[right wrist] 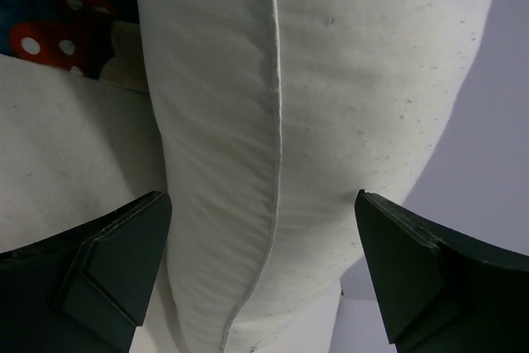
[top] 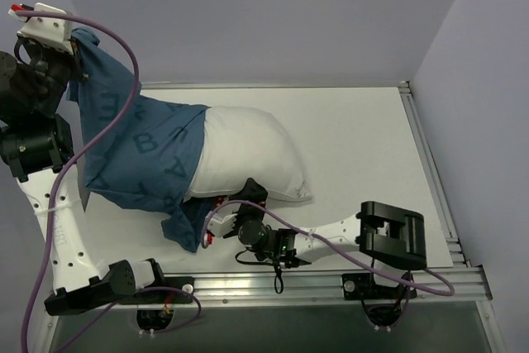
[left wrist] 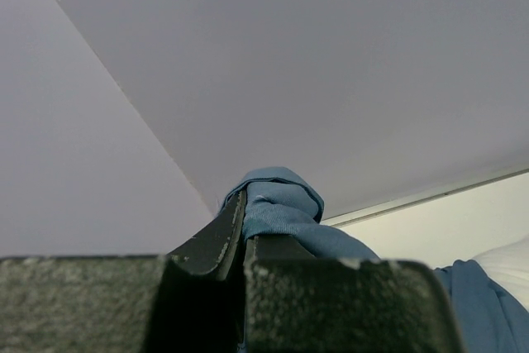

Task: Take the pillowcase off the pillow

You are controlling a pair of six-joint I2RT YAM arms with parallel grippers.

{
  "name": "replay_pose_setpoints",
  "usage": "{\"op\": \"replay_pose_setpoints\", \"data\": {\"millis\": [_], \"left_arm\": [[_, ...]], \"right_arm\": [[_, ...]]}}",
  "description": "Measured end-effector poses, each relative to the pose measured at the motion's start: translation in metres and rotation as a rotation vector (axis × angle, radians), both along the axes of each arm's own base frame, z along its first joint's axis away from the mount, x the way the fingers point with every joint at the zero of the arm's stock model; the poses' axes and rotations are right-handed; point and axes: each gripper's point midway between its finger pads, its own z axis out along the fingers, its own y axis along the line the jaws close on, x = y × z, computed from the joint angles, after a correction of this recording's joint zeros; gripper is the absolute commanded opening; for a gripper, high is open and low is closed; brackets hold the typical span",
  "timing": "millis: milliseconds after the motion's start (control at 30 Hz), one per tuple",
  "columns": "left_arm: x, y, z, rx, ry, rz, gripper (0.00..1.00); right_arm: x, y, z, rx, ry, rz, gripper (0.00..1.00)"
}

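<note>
My right gripper (right wrist: 263, 200) is closest, jaws wide apart around the near edge of the white pillow (top: 252, 150), holding nothing. The left gripper (left wrist: 245, 208), raised at the far left, is clamped on a bunch of the blue pillowcase (top: 140, 142). I think I should pinch the pillow's seam (right wrist: 273, 80) firmly, then pull the fabric left slowly. The pillowcase contains only the pillow's left end; the rest lies bare on the table (top: 364, 146).

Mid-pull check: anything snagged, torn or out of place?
Nothing looks torn. The pillowcase covers only the left end of the pillow, with a bunch of it pinched in the shut left claw. The open right claw straddles the pillow's seam, gripping nothing.
</note>
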Motion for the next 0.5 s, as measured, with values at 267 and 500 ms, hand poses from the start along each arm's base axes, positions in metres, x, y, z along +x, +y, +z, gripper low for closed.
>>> {"op": "replay_pose_setpoints", "data": {"millis": [267, 500], "left_arm": [[0.003, 0.0, -0.003, -0.008, 0.011, -0.01, 0.02], [0.004, 0.001, -0.003, -0.032, 0.016, -0.015, 0.02]], "right_arm": [[0.036, 0.004, -0.012, -0.09, -0.088, -0.142, 0.35], [0.082, -0.008, -0.003, -0.044, -0.066, -0.307, 0.0]]}}
